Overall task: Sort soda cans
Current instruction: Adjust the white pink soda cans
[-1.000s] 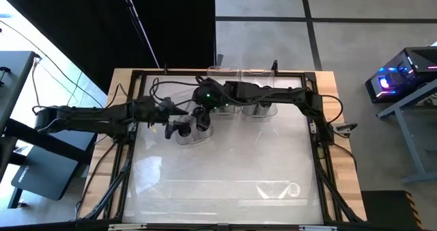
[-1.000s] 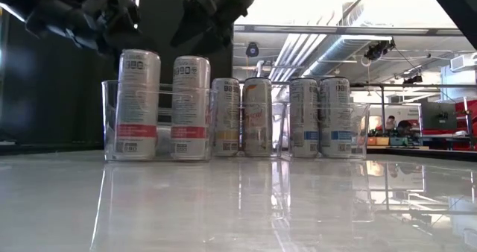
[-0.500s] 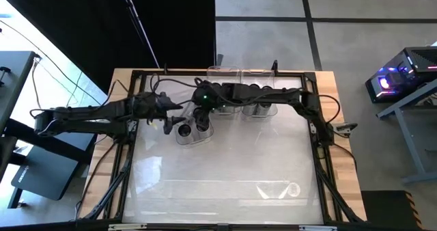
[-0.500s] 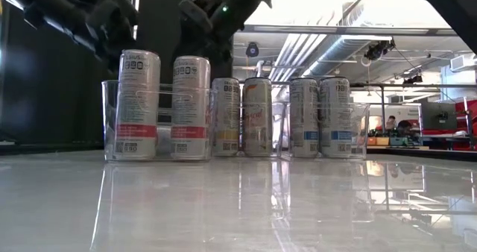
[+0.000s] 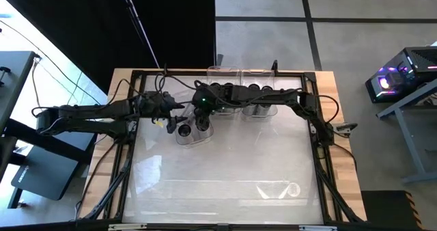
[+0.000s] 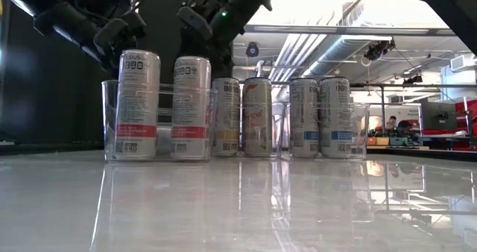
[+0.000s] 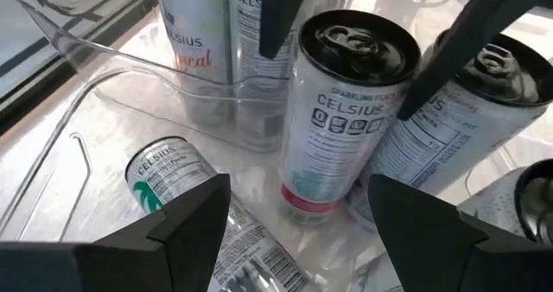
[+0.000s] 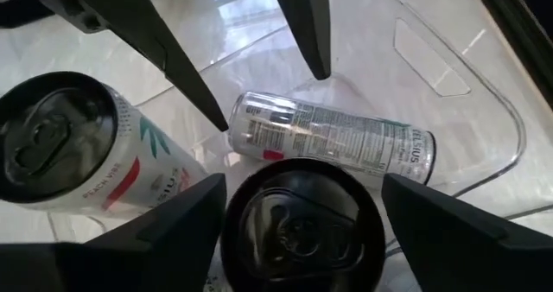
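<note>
Your right tool [image 8: 298,210] stands wide astride an upright silver dark-topped soda can [image 8: 301,231] in the clear plastic bin [image 8: 497,111]. Left tool [image 7: 298,219] wide above another can [image 7: 337,119], gripping nothing.

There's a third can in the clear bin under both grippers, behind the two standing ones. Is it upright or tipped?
Tipped. The third can lies on its side on the floor of the clear bin, label up, beside the two upright cans.

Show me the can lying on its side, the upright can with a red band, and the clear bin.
lying can [image 8: 333,142], right wrist view, its side label.
red-band can [image 7: 333,128], left wrist view, its label.
clear bin [image 8: 510,136], right wrist view, its rim.
</note>
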`<state>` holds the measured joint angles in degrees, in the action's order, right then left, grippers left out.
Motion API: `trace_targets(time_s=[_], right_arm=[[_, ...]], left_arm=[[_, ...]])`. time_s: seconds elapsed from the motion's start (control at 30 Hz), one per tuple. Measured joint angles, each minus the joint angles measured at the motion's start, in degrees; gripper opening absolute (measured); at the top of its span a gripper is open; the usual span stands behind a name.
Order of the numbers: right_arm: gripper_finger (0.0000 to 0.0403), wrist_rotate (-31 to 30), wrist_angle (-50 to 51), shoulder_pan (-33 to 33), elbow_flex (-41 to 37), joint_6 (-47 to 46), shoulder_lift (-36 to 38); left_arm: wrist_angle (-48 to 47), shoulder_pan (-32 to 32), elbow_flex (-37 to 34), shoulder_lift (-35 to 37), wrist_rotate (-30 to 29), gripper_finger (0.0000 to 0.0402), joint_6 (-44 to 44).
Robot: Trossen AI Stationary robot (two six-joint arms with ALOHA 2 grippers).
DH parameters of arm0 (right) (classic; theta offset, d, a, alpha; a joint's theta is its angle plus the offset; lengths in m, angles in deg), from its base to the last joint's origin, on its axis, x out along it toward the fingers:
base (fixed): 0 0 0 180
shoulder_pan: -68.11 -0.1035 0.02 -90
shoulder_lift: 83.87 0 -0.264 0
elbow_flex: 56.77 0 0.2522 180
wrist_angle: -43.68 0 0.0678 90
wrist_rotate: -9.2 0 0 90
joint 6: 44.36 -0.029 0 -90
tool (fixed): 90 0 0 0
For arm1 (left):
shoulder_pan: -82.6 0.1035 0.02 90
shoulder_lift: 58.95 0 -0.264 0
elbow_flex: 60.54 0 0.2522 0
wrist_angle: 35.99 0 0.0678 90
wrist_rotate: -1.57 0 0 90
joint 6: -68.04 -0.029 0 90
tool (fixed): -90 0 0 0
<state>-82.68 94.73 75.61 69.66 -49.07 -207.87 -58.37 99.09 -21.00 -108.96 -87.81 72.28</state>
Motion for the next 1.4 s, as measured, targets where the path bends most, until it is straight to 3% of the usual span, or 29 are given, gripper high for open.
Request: trace_targets(time_s=[0.33,0.57,0.97,1.27,1.4], right_arm=[[0.0235,-0.6,6.4,-0.1,4.0,2.2,-0.3],[0.0239,3.0,10.3,-0.3,6.5,5.4,-0.4],[0.0241,6.0,7.4,-1.2,6.6,6.2,-2.0],[0.0241,9.3,7.0,-1.1,6.6,6.7,-2.1],[0.0263,11.3,7.1,-1.2,6.6,6.4,-2.2]], left_arm=[[-0.1,0.0,0.0,0.0,0.0,0.0268,0.0],[-0.1,0.0,0.0,0.0,0.0,0.0268,0.0],[2.8,0.0,0.1,1.0,-0.3,0.0268,1.2],[-4.3,0.0,3.8,1.9,-4.2,0.0268,0.8],[-4.3,0.0,4.0,2.1,-4.2,0.0268,0.1]])
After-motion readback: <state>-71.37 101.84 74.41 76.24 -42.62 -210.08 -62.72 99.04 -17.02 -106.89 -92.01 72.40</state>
